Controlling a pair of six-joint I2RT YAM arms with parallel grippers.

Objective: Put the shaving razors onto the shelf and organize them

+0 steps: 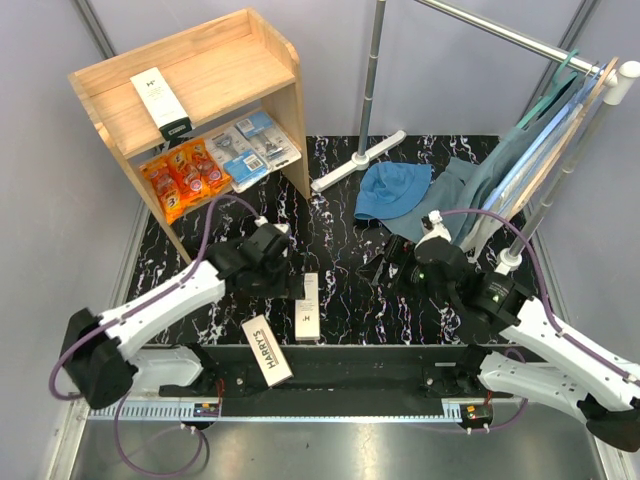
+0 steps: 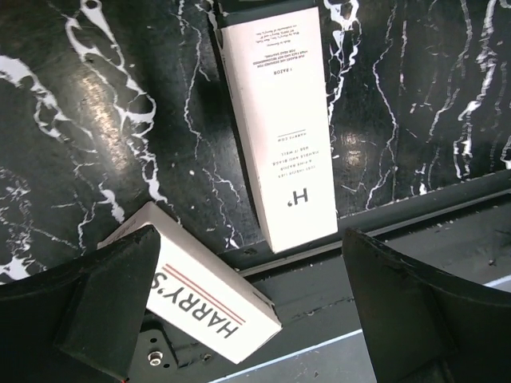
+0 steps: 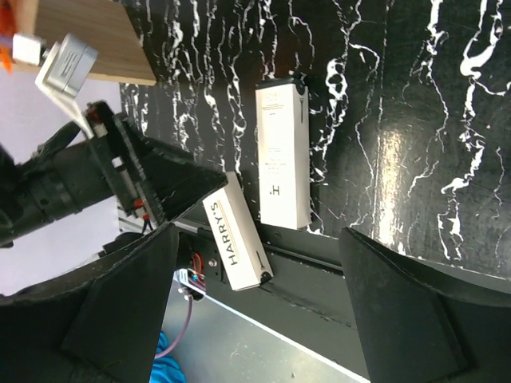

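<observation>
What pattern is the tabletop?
Black tabletop with white marble-like veins; left wrist view shows it best.

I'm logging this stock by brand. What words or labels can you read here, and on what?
"HARRY'S": on the slanted white box.
"H'" and "RAZOR": on the straight white box beside it. Its fine print is too small to read.
"H": faint, on the third white box, on top of the shelf.
Orange packs and blue blister packs: print too small to read.
</observation>
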